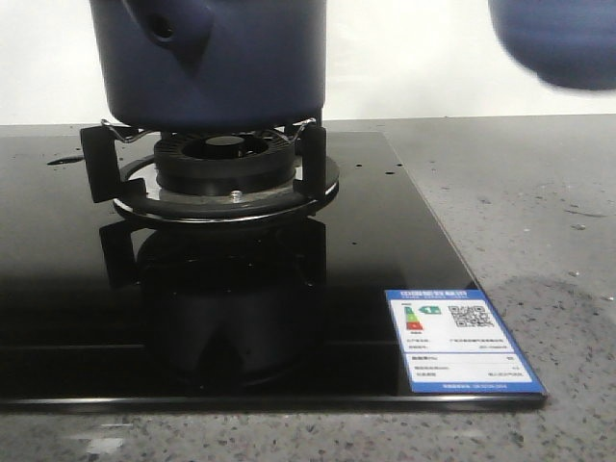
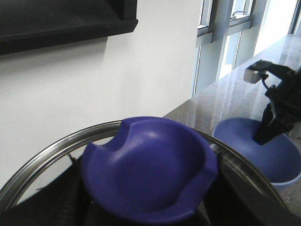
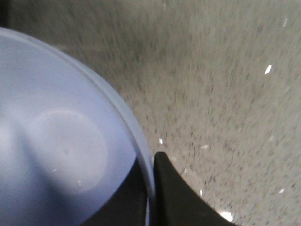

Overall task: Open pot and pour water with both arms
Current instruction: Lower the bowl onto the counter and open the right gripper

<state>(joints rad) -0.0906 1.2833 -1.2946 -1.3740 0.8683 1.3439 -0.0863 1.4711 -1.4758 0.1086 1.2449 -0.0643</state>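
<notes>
The dark navy pot [image 1: 217, 58] stands on the gas burner [image 1: 223, 168], its stubby hollow handle [image 1: 173, 29] towards the front left; its top is out of view. In the left wrist view, my left gripper [image 2: 148, 188] is shut round the purple-blue dished knob [image 2: 146, 169] of a steel-rimmed lid [image 2: 42, 153]; the dark fingers barely show beside it. My right gripper [image 3: 153, 188] is shut on the rim of the periwinkle bowl [image 3: 56, 141] and holds it above the counter. The bowl shows blurred at the front view's upper right [image 1: 558, 38], and in the left wrist view [image 2: 263, 155].
The black glass hob [image 1: 192, 318] carries a blue energy label [image 1: 457, 337] at its front right corner. Speckled grey counter [image 1: 539, 221] lies to the right of it. A white wall [image 2: 117, 80] and windows [image 2: 225, 28] stand behind.
</notes>
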